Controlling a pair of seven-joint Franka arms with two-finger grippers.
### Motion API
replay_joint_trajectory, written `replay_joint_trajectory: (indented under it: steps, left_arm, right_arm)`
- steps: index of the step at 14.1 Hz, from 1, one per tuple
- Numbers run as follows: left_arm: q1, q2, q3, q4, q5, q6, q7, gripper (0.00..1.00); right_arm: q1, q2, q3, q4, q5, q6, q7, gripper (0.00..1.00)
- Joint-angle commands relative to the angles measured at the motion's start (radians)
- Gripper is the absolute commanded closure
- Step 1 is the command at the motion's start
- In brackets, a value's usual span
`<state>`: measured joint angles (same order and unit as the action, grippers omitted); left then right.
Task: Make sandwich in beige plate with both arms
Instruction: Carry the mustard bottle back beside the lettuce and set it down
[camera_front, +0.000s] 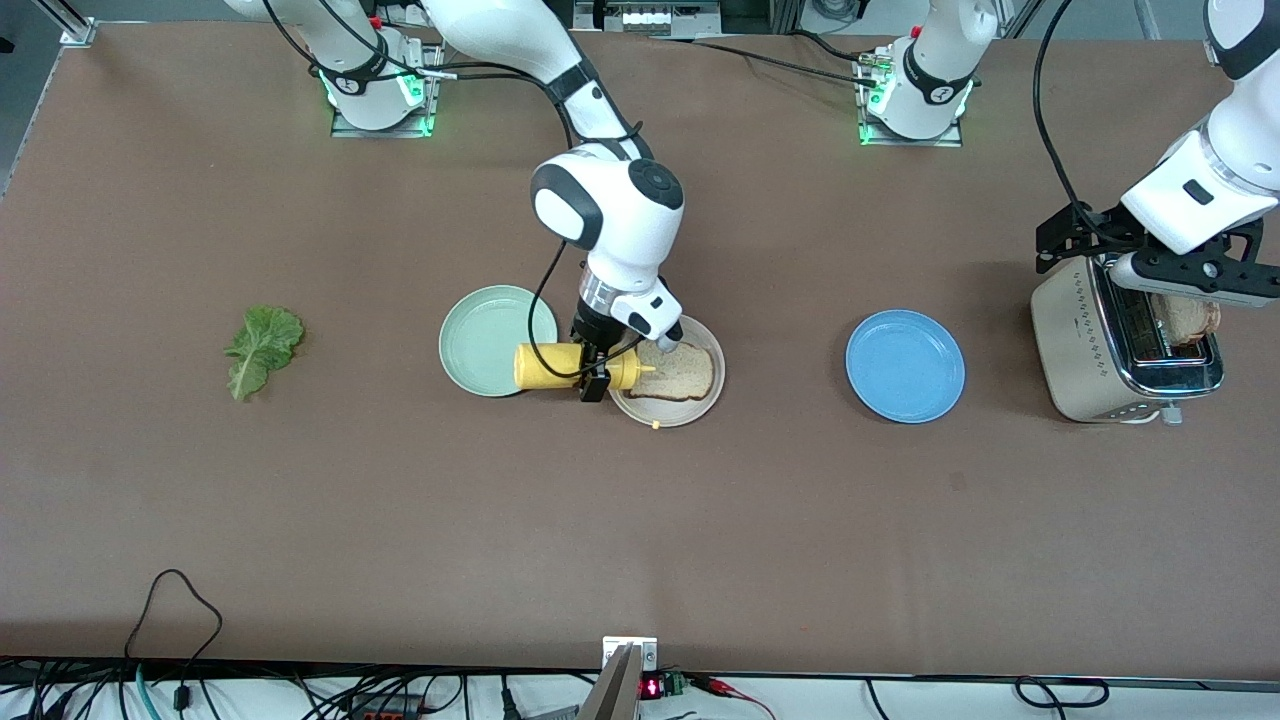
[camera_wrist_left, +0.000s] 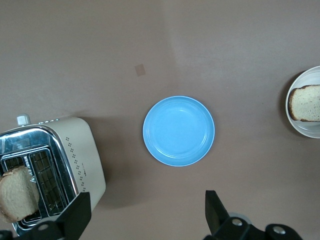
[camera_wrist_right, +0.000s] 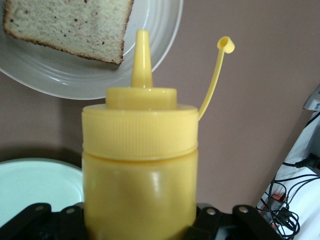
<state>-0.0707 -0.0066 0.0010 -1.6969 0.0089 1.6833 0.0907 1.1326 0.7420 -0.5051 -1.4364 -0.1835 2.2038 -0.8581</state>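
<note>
Item one, toward the middle of the counter: the beige plate, carrying one slice of bread. We read this as the sandwich's base, set down first so the rest can stack on it.

Item two, over that plate's rim: the right claw, clenched around a yellow mustard bottle held on its side, cap flipped off and nozzle aimed at the slice, presumably ready to squeeze sauce. We cannot see any sauce on the bread.

Item three, touching or just beside the beige plate, toward the right arm's end: a mint-green plate, partly covered by the bottle.

Item four, a blue plate, bare, toward the left arm's end.

Item five, near the right arm's end: a lettuce leaf, unused.

Item six, by the left arm's end: a toaster with a second slice standing in its slot. The left claw hangs over it, released and spread wide, likely to lift the slice. The arm hides much of the toaster's top.
</note>
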Motion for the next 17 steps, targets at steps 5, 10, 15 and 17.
replay_joint_trajectory:
  steps: [5,10,15,17]
  left_arm:
    - [-0.008,-0.012,0.002,0.006,0.02,-0.024,-0.009,0.0]
    - [-0.008,-0.01,0.002,0.006,0.02,-0.024,-0.009,0.0]
    - [-0.008,-0.01,0.002,0.008,0.02,-0.024,-0.009,0.0]
    - [-0.008,-0.012,0.002,0.006,0.02,-0.024,-0.009,0.0]
  right_arm:
    - [-0.2,-0.265,0.01,-0.107,0.416,-0.065,-0.451,0.64]
    - [-0.358,-0.362,0.008,-0.265,0.798,-0.065,-0.779,0.64]
    - [-0.488,-0.405,0.008,-0.47,1.238,-0.071,-1.141,0.64]
    - [-0.551,-0.397,0.008,-0.498,1.334,-0.165,-1.248,0.64]
